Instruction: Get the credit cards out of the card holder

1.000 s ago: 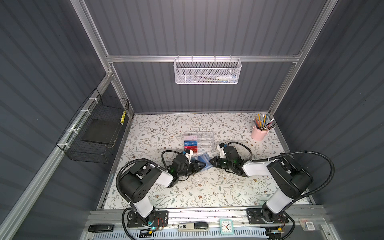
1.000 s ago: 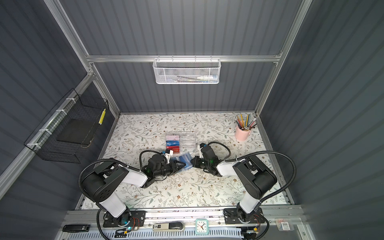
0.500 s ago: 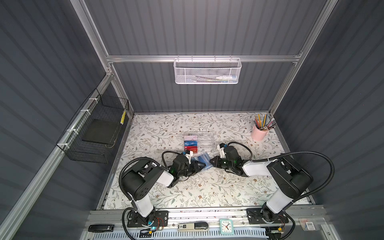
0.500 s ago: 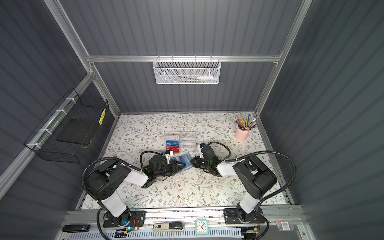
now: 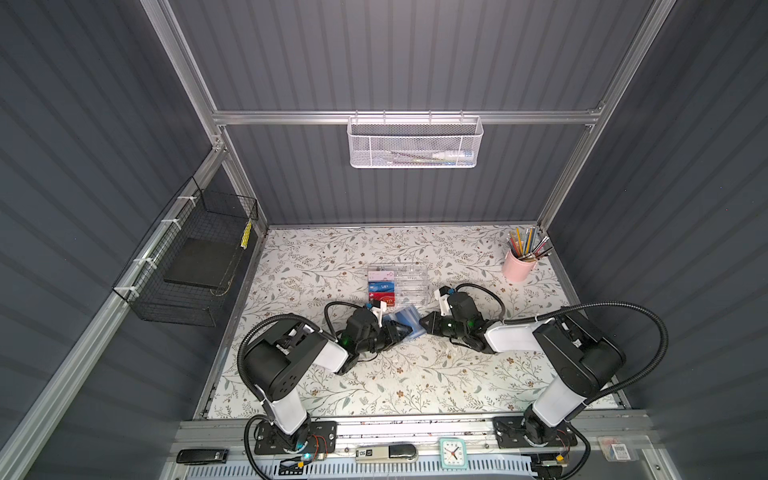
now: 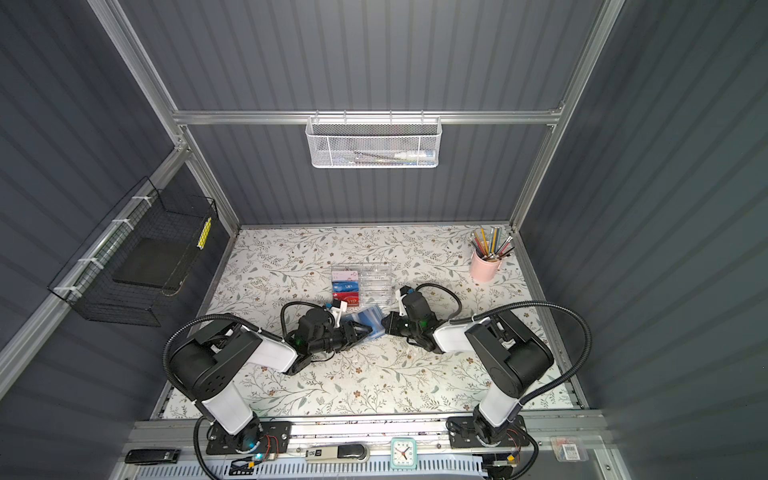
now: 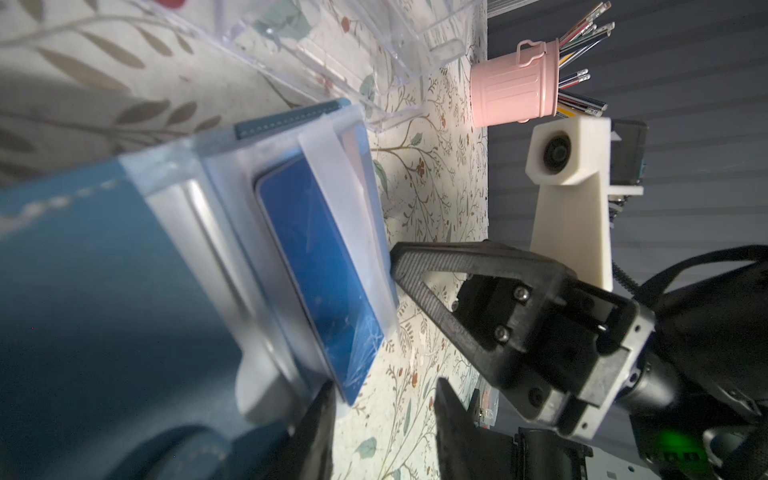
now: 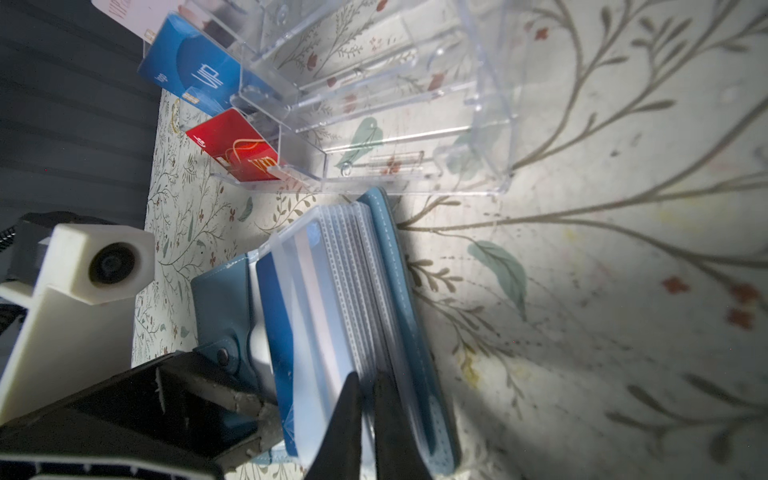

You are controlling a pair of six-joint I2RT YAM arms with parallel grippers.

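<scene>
Slate-blue soft card holder (image 8: 220, 299) is pinned by half-open left end effector (image 7: 384, 384), likely to anchor clear sleeve (image 8: 324, 291) pinched in right end effector (image 8: 369, 376).

card holder (image 7: 83, 291) blurred, cut off by the frame edge; credit card (image 7: 316, 257) print unreadable

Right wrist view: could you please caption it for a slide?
Right pincer pinching clear sleeves of the open card holder.

card holder (image 8: 222, 299): slate-blue | credit card (image 7: 316, 266): bright blue | tabletop (image 5: 415, 374): white, leafy floral print | pencil cup (image 5: 517, 269): pink
</scene>
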